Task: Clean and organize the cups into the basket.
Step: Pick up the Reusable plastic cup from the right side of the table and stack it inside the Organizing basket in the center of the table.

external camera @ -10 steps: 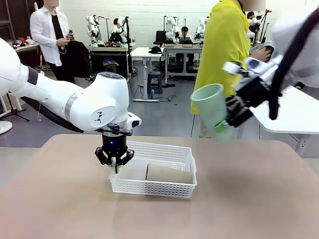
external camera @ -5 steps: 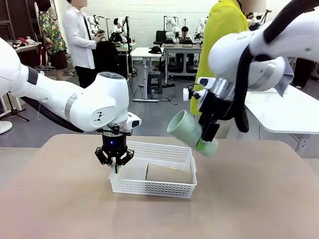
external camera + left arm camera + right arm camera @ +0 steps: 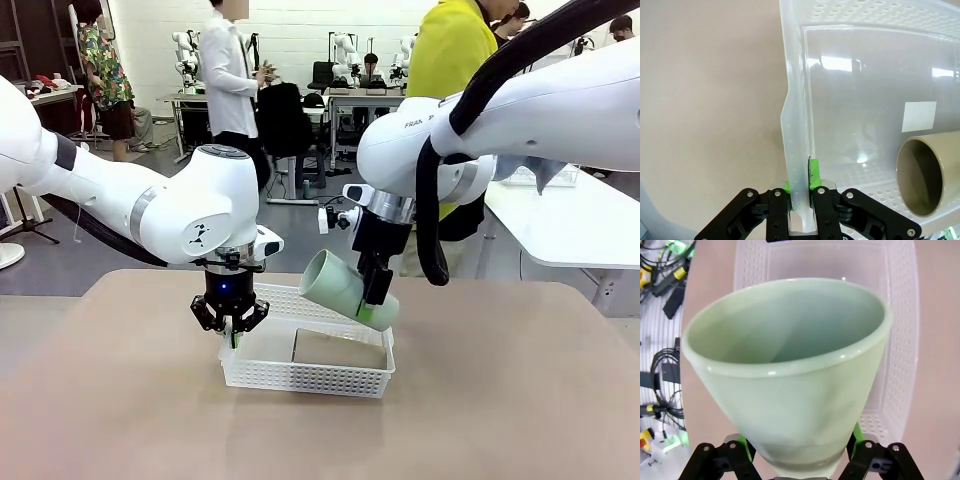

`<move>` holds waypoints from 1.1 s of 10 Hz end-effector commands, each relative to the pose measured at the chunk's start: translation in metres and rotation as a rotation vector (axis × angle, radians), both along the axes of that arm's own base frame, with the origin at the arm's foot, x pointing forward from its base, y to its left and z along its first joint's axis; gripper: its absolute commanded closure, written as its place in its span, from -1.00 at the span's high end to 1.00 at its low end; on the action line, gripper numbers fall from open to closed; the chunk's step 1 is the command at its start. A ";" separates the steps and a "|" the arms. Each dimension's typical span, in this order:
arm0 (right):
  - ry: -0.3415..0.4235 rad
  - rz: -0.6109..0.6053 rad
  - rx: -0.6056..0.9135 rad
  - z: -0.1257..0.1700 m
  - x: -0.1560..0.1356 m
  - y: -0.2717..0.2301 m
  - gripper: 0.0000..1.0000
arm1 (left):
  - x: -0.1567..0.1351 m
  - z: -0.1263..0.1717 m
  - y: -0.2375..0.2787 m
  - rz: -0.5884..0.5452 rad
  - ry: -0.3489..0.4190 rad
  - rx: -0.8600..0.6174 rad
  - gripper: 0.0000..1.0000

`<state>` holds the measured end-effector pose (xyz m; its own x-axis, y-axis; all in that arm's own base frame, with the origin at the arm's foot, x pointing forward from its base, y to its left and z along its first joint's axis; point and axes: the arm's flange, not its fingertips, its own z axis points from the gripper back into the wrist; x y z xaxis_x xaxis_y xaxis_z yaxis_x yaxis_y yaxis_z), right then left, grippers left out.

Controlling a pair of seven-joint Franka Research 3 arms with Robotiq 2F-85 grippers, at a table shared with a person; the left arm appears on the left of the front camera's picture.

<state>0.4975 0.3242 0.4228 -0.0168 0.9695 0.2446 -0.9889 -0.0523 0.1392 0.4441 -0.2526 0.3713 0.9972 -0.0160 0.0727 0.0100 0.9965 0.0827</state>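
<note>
The white lattice basket (image 3: 345, 308) sits mid-table with a tan-brown cup (image 3: 338, 349) lying on its side inside; its open mouth shows as the tan cup (image 3: 922, 176) in the left wrist view. My left gripper (image 3: 231, 325) is shut on the basket's left wall (image 3: 796, 150), green pads pinching the rim. My right gripper (image 3: 372, 305) hangs just above the basket's back right, shut on a pale mint green cup (image 3: 342, 285) tilted with its mouth toward the left. In the right wrist view the mint cup (image 3: 790, 375) sits between the pads above the basket (image 3: 900, 315).
The tan table (image 3: 500, 400) spreads wide on both sides of the basket. A person in a yellow top (image 3: 450, 60) stands behind the far edge. Farther back are another white table (image 3: 580, 220) and people at workbenches.
My right arm has swung in from the far right and lowered the mint cup, tipping it from upright to slanted over the basket. The left arm has stayed still on the basket wall.
</note>
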 end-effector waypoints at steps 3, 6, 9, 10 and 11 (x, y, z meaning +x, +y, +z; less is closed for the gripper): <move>0.007 0.001 0.010 -0.004 0.003 0.000 0.65 | -0.001 0.001 -0.001 -0.003 -0.003 0.002 -1.00; 0.007 0.001 0.010 -0.004 0.003 0.000 0.65 | -0.001 0.001 -0.001 -0.003 -0.003 0.002 -1.00; -0.049 0.022 0.012 -0.013 0.002 -0.004 0.65 | -0.001 0.001 -0.001 -0.003 -0.003 0.002 -1.00; -0.071 0.022 -0.007 -0.020 0.003 0.000 0.65 | -0.001 0.001 -0.001 -0.003 -0.003 0.002 -1.00; -0.086 0.033 -0.032 -0.025 0.006 0.003 0.65 | -0.001 0.001 -0.001 -0.003 -0.003 0.002 -1.00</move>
<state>0.5049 0.3240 0.4084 -0.0593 0.9674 0.2464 -0.9915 -0.0858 0.0982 0.4441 -0.2526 0.3713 0.9972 -0.0160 0.0727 0.0099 0.9965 0.0827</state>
